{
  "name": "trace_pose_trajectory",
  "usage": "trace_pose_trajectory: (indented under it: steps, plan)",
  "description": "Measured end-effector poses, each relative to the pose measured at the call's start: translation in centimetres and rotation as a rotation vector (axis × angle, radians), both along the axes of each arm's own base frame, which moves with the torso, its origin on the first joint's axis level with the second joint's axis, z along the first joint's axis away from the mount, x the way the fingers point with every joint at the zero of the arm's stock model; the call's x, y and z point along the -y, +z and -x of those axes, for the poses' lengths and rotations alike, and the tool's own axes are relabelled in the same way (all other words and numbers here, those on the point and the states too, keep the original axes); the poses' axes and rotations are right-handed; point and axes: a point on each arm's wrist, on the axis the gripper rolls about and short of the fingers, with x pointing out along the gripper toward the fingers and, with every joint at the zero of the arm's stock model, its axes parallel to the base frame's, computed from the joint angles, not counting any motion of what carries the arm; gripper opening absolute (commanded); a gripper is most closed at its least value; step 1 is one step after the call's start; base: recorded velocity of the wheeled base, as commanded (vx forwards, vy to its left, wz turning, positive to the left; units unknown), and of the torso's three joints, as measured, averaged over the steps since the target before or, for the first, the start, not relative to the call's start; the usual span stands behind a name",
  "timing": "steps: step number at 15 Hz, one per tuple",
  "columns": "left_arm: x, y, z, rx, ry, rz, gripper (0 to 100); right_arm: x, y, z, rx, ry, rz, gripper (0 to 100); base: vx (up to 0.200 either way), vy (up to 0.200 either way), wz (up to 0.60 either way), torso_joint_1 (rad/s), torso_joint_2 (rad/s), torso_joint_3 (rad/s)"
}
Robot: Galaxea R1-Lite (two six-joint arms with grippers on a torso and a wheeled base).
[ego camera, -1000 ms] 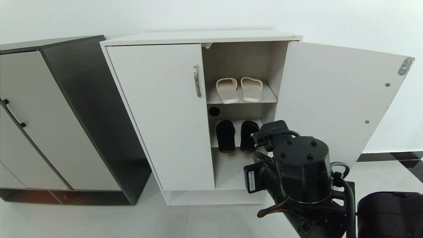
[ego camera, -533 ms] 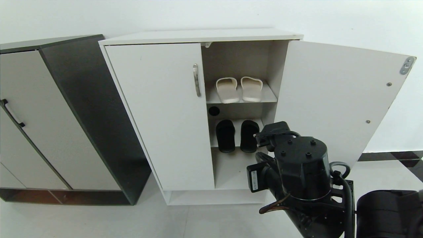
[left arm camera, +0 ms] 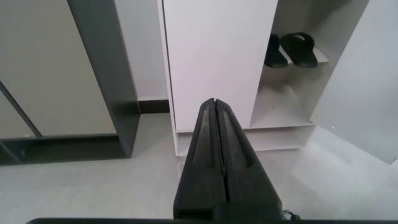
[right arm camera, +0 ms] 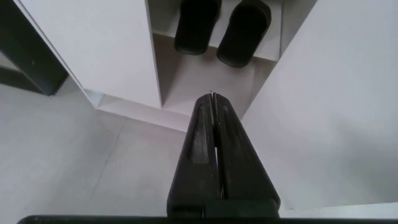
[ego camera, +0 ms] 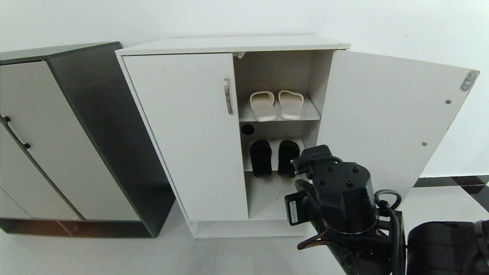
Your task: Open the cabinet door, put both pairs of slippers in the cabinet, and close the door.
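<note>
The white cabinet [ego camera: 233,42] has its right door [ego camera: 382,114] swung open and its left door [ego camera: 187,130] closed. A beige pair of slippers [ego camera: 277,104] rests on the upper shelf. A black pair of slippers [ego camera: 274,156] sits on the shelf below. My right arm [ego camera: 344,191] is low in front of the open compartment. In the right wrist view, my right gripper [right arm camera: 212,98] is shut on nothing, just below the black slippers [right arm camera: 221,25] and beside the open door [right arm camera: 336,93]. My left gripper [left arm camera: 214,102] is shut and empty, facing the closed door [left arm camera: 217,56].
A dark grey cabinet [ego camera: 57,133] with a black handle stands left of the white one. The closed door carries a metal handle [ego camera: 227,95]. The bottom shelf [ego camera: 267,194] is bare. Light floor [ego camera: 153,256] lies open in front.
The whole head picture has shifted slightly downward. My right arm sits a little lower and nearer me than before. Slippers and doors are unchanged.
</note>
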Motion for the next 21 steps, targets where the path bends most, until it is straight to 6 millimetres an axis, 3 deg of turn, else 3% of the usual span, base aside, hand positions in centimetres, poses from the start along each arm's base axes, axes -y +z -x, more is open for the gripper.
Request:
trace_pose_trajectory:
  steps: [9, 21]
  plan:
    - [0.0, 0.0, 0.0, 0.000, 0.000, 0.000, 0, 0.0, -0.7, -0.4, -0.012, -0.011, 0.018, 0, 0.000, 0.000, 0.00, 0.084, -0.44, -0.350]
    - [0.0, 0.0, 0.0, 0.001, 0.001, 0.001, 0, -0.1, -1.6, -0.6, -0.027, -0.015, 0.040, 0, 0.000, 0.000, 0.00, 0.176, -0.49, -0.318]
